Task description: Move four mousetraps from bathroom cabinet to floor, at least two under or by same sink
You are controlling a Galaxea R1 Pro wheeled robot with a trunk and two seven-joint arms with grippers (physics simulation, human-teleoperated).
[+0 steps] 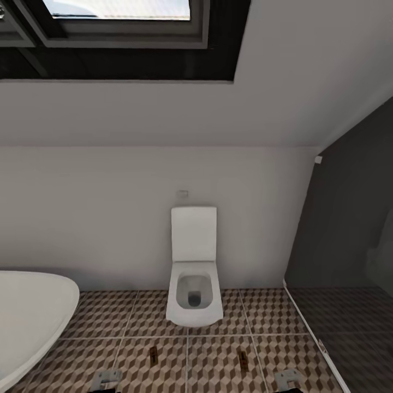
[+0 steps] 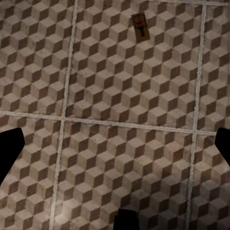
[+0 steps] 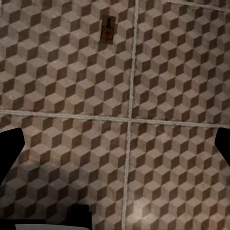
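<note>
Two mousetraps lie flat on the cube-patterned bathroom floor (image 1: 218, 365) in front of the toilet, one on the left (image 1: 153, 355) and one on the right (image 1: 243, 358). The left wrist view has a mousetrap (image 2: 140, 25) on the tiles well beyond my left gripper (image 2: 115, 148), which is open and empty. In the right wrist view a mousetrap (image 3: 108, 29) lies ahead of my right gripper (image 3: 115, 148), also open and empty. Both grippers peek in at the head view's lower edge, left (image 1: 106, 378) and right (image 1: 288, 378). The cabinet and sink are out of view.
A white toilet (image 1: 194, 273) with its lid up stands against the white back wall. A white bathtub (image 1: 27, 316) curves in at the left. A dark glass partition (image 1: 344, 229) with a white floor rail bounds the right side. A window sits high above.
</note>
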